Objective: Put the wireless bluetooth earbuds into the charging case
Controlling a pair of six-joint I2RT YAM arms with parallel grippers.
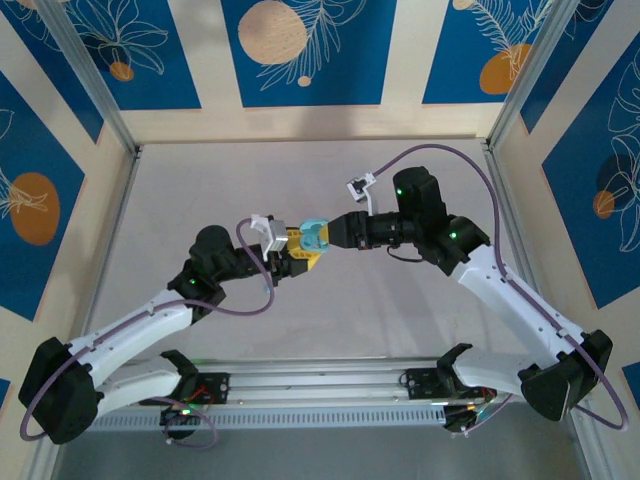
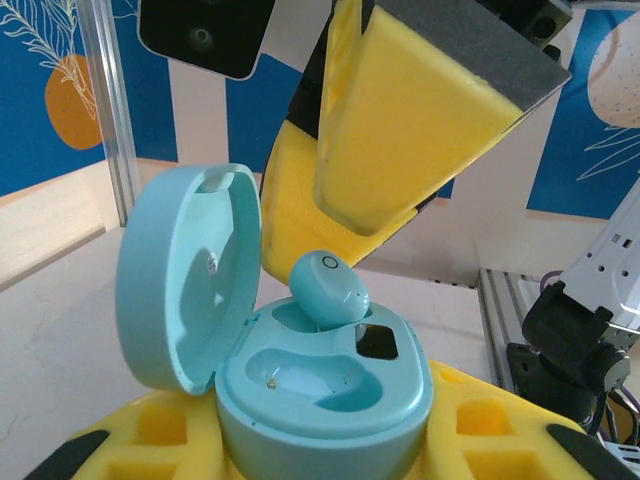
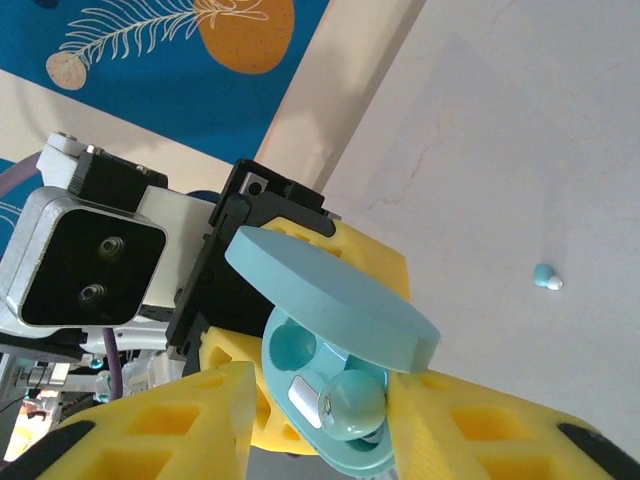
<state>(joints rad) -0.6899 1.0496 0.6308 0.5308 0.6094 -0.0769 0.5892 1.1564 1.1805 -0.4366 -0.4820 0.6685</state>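
**Blue-panelled walls, grey table, and a bud half-seated in the case**

Walls of blue panels with leaf and orange prints closed in a pale grey table. Both arms met above its middle, with the charging case raised off it.

The left gripper held the case's base, pointing level, its yellow fingers on either side. The lid stood open and upright on the case's left.

The right gripper reached in from the side opposite the left arm and was the nearer to the bud. Its fingers stood slightly parted, with a gap showing on one side, so it looked to be loosely straddling the bud rather than pinching it.

The light blue earbud sat in the case's far well, directly under those fingertips. Its long axis was tilted, stem down and rounded head proud of the rim. The near well lay empty.

Well apart from the case, what seemed to be a second blue bud lay on the table. The move to come likely turned on pressing the tilted bud straight down.
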